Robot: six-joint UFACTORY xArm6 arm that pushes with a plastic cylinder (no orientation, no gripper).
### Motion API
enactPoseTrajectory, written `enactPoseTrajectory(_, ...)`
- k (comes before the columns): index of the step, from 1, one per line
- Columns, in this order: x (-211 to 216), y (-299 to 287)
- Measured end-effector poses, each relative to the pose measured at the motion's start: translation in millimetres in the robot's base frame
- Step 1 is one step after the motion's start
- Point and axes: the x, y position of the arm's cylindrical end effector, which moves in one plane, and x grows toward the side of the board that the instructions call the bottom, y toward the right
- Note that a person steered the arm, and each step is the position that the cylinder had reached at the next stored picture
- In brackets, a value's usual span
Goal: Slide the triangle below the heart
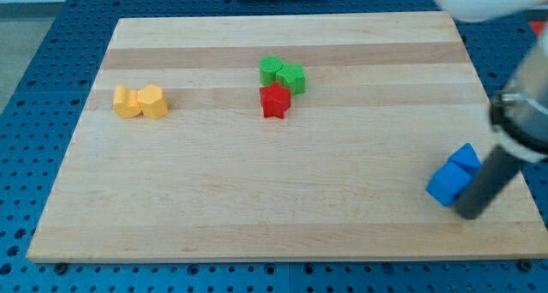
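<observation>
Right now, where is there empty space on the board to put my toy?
The big bare patch is the wood below the yellow blocks and the red star, left of the blue blocks. It is crowded at the green blocks touching the star, and where my tip meets the blue blocks.

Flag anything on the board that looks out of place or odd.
Nothing looks damaged or spilled. The two blue blocks sit far from the others, near the board's right edge, with my tip touching their lower right.
</observation>
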Motion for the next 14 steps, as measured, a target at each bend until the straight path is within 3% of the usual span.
enactPoseTrajectory(1,-6,-28)
enactPoseTrajectory(3,-8,32)
enactPoseTrajectory(5,-45,90)
enactPoseTrajectory(7,-70,-42)
enactPoseTrajectory(8,-81,-49)
enactPoseTrajectory(10,-77,61)
enactPoseTrajectory(11,-111,92)
enactPoseTrajectory(13,-54,-85)
enactPoseTrajectory(14,-60,-135)
